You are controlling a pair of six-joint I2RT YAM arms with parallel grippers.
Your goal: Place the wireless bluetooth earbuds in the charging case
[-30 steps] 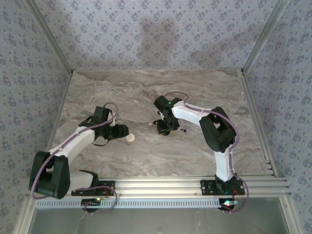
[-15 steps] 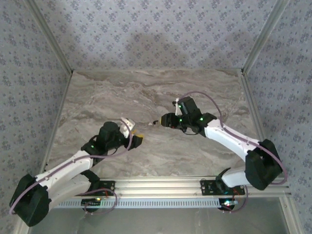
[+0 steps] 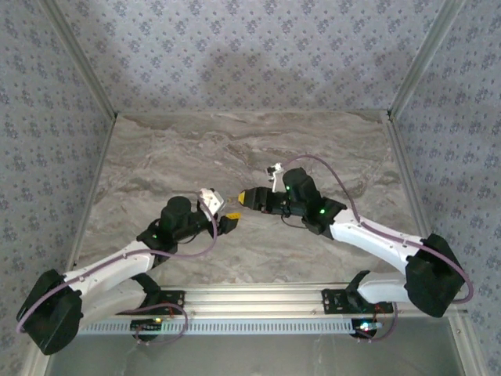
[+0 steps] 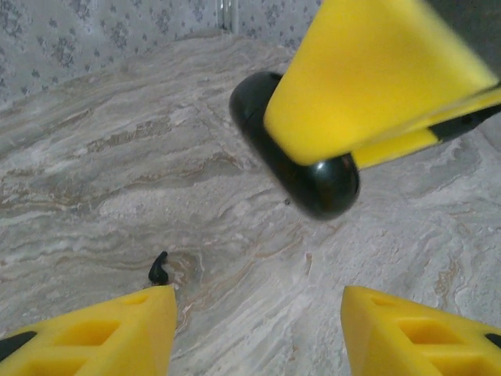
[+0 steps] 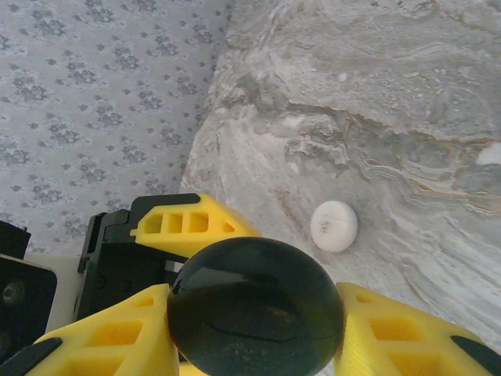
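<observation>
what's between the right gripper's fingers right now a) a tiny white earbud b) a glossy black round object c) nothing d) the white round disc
b, the right gripper is clamped on the glossy black round object, while the white round disc lies apart from it on the table.

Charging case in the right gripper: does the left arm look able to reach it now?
Probably yes. The charging case is held up off the table near the left fingers, which stand open and empty. The right fingers hold the black case close by.
</observation>
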